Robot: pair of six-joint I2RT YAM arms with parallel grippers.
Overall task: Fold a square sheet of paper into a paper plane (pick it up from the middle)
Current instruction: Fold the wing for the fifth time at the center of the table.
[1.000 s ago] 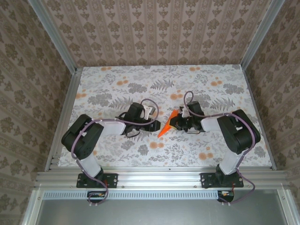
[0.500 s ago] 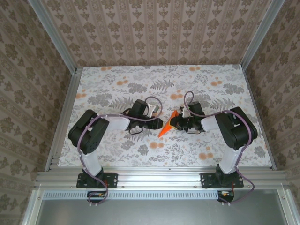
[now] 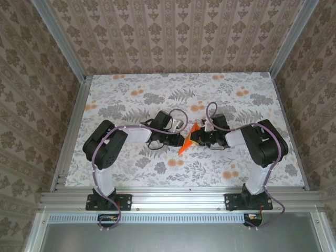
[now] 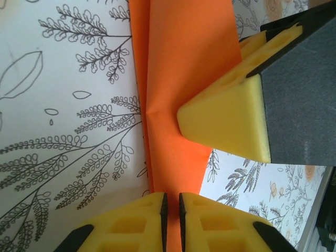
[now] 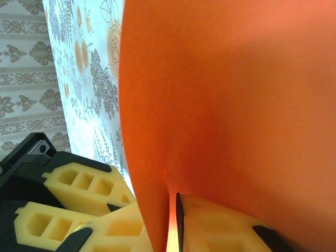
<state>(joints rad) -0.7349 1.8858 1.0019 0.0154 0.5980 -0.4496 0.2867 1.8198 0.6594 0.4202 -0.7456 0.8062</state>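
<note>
Your left tool is closing in from the left and is now nearly shut just above the folded orange paper. Your right tool is gripping the opposite side (jaws nearly together on the sheet). The paper is sitting mid-worktop, between both tools.

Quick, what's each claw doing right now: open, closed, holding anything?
Left claw: nearly closed, holding nothing, just above the folded orange paper.
Right claw: closed on the same paper, from the other side.
</note>
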